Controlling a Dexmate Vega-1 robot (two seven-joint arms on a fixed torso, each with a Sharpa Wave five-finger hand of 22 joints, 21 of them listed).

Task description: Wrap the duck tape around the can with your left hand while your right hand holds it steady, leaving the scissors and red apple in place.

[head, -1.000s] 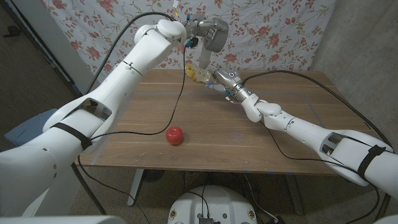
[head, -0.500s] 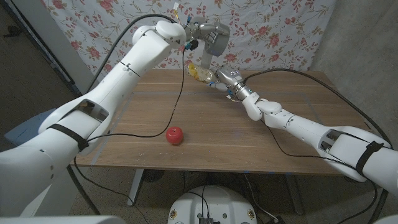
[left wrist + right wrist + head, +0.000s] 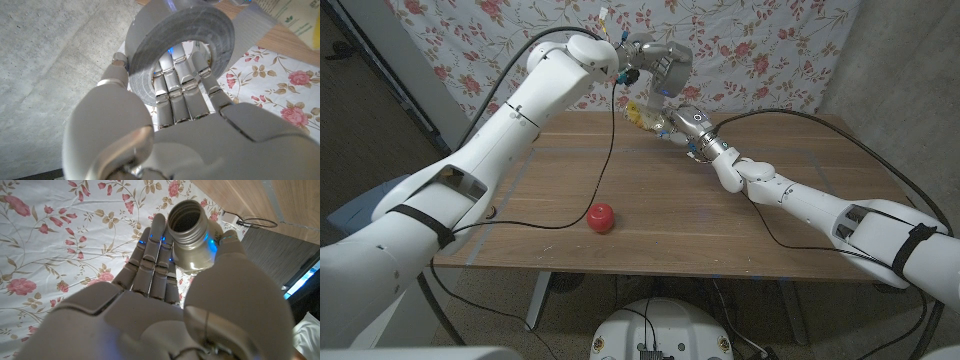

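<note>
My left hand (image 3: 170, 125) grasps the duct tape roll (image 3: 180, 45), a thick grey ring with a faintly ribbed, matte edge and a hollow core; my fingers (image 3: 175, 95) run up through that core while the thumb presses on the outer rim. From the roll a flat grey strip of tape (image 3: 252, 22) stretches away toward a yellow-printed label. My right hand (image 3: 165, 305) is closed around the can (image 3: 192, 237), a clear plastic piece with a round threaded neck and a dark open mouth, set between my fingers and thumb. In the head view both hands meet raised above the far edge of the wooden table (image 3: 720, 225), the left hand (image 3: 660, 65) just above the right hand (image 3: 690, 125), with the can (image 3: 645, 115) showing its yellow wrapper between them. That view also gives the red apple (image 3: 602, 217), smooth and round, lying well apart near the front of the table's brown grained top. Behind hangs a flowered cloth (image 3: 760, 50) with pink roses.
</note>
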